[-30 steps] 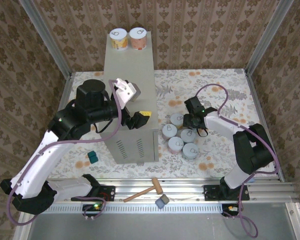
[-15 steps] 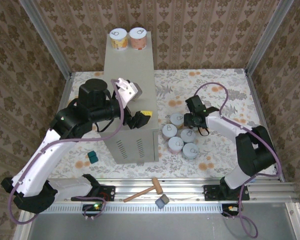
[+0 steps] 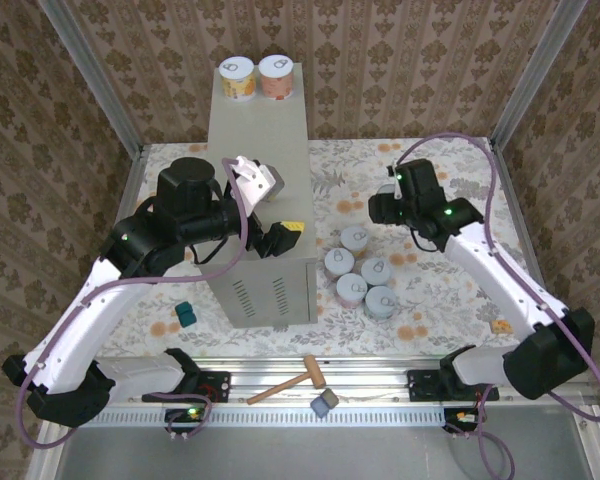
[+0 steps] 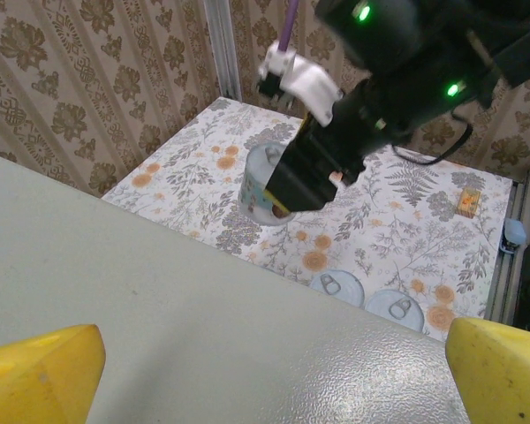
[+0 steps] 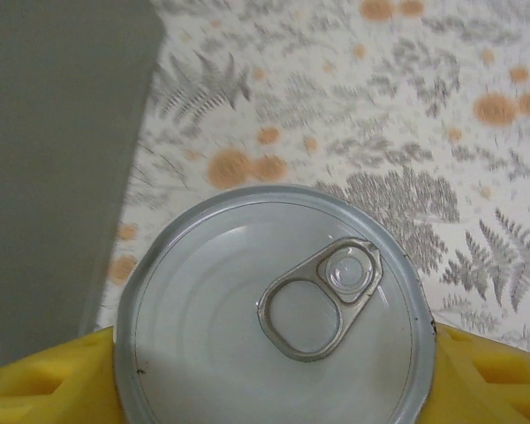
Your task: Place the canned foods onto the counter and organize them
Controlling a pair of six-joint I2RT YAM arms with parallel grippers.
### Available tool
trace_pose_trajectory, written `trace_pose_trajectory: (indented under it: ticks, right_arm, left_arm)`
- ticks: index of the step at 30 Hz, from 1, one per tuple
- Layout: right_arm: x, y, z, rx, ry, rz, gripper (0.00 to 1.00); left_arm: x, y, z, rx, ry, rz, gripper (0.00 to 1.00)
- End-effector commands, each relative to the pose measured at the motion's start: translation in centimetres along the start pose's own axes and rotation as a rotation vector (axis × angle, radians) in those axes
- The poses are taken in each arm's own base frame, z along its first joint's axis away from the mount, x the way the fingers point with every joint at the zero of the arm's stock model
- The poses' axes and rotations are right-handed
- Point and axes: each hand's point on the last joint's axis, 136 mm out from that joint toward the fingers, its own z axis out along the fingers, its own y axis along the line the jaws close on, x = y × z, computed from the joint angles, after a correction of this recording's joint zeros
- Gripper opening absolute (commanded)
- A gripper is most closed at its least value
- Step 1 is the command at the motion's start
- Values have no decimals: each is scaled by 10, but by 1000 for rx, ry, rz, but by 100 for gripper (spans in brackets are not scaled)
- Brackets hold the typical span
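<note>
Cans were in three places. One small round metal can (image 5: 274, 314) with a pale silver pull-tab lid sat between the yellow fingers (image 5: 35, 389) of the right hand (image 3: 385, 207). That hand was closed tight on the can and held it up over the flowery floor (image 3: 330, 190).

Just past the right hand, on the side toward its own arm's base, five more silver-lidded cans (image 3: 376, 270) stood upright on the floor. They were bunched close together.

On the other side of the right hand stood the tabletop (image 3: 260, 130), a tall beige-grey metal box with a flat top and slots low on its near side.

The left hand (image 3: 268, 210) hung over the near part of that flat top. It was wide open with nothing in it, and its two yellow fingertips (image 4: 35, 375) were far apart.

Far out beyond the left hand, at the back end of the tabletop, two cans stood upright just beside each other. One was a yellow-labelled can (image 3: 237, 78) and the other a pinky-orange-labelled can (image 3: 276, 76).

Back behind both hands, near the arm bases, lay a small wooden hammer (image 3: 298, 381). A little teal block (image 3: 184, 315) sat on the floor below the left arm.
</note>
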Motion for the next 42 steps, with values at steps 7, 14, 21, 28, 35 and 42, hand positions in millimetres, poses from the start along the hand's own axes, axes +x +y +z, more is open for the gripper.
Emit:
trace_pose_trajectory:
  ticks: [7, 14, 21, 28, 35, 42]
  right_arm:
    - [-58, 53, -99, -348, -155, -77, 66]
    - [-80, 85, -148, -557, -187, -111, 67]
    - [-89, 109, -160, -683, -150, -120, 67]
    - [-91, 135, -157, -728, -93, -168, 66]
    - [-88, 159, -157, -718, -58, -249, 67]
    - [-83, 177, -148, -637, -22, -355, 69]
  left_arm:
    - [-8, 5, -13, -43, -34, 46, 100]
    - [-10, 5, -20, -55, -46, 61, 100]
    - [-7, 7, -28, -77, -45, 70, 100]
    - [-6, 8, -34, -90, -54, 67, 100]
    - [-1, 10, -39, -112, -53, 62, 100]
    - [3, 14, -48, -143, -64, 53, 100]
